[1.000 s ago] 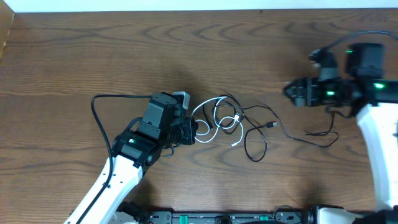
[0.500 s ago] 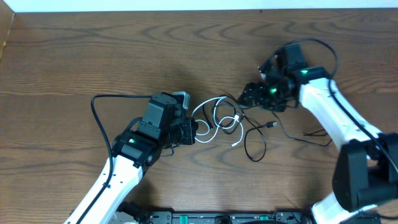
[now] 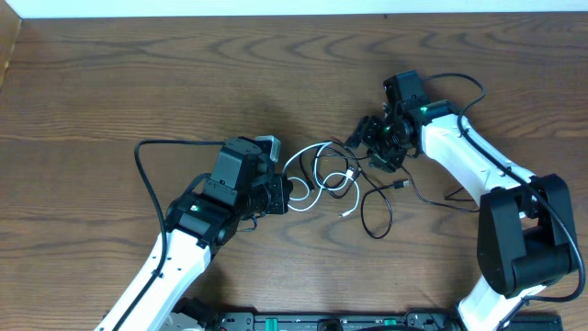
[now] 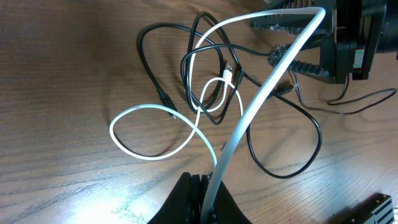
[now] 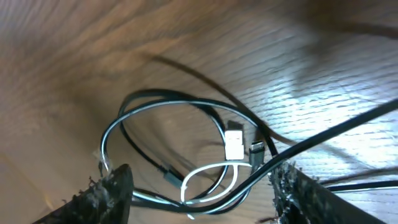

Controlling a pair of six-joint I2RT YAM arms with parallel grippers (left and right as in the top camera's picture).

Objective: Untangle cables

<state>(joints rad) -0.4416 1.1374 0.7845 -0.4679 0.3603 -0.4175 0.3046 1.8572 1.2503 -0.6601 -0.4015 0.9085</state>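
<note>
- From overhead, the left pincer's fingertips are hidden under its own wrist housing.
- The left wrist view shows the left pincer [image 4: 202,199] pressed together, pinching the white cable [image 4: 252,118], which hangs slack from it.
- The right wrist view is blurred, and both fingers are cut off at its lower edge.
- The right pincer [image 5: 202,199] is spread over the tangle. I cannot tell whether it touches a cord.
- The white cable and the black cable [image 4: 283,177] lie looped together near the centre of the table [image 3: 138,74]. The left pincer is at the tangle's 9 o'clock side.
- A second ago the right arm sat near the table's 3 o'clock edge. It now reaches the tangle's 1 o'clock side.
- The left arm has not moved.
</note>
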